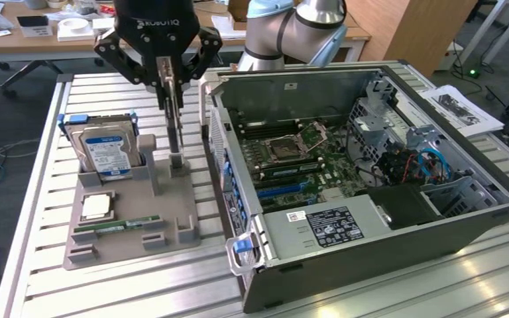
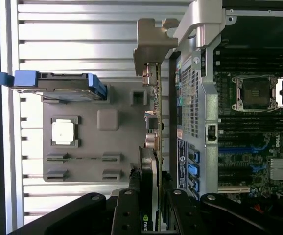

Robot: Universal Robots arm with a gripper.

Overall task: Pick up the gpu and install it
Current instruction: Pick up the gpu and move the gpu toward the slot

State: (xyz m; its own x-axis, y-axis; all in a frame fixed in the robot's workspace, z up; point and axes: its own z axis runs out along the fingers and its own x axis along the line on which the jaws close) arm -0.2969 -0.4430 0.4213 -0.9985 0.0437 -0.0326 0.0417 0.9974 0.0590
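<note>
Wrist view: you see the pincer (image 2: pixel 149 177) pinching the gpu (image 2: pixel 152 142) edge-on, one finger pressed on each flat face, with no gap showing on either side.
Exterior view: the pincer (image 1: pixel 171 89) points straight down and the gpu (image 1: pixel 175 129) stands upright directly beneath it, its lower end at the slotted post of the grey holder (image 1: pixel 122 242) on the table (image 1: pixel 148 285).
Seated or lifted: you cannot tell whether the card's lower edge is clear of the slot.
Step in hand: by my reading, the pick, with the card gripped at the holder.
How to do it well: keep your wrist plumb and move only along the card's own plane. A sideways lean would likely bind the card in the slot or twist it in the grip. Go slowly, since the hold is on thin faces near one end.
Clearance: the open computer case (image 1: pixel 370 232) stands just beside the pincer on one side, and the hard drive (image 1: pixel 106 152) is near on the other. Mind the case wall.
Look of the gpu: thin and flat, with dark faces, a green board edge carrying small silver parts, and a silvery bracket (image 2: pixel 153 46) at the end away from the pincer.
</note>
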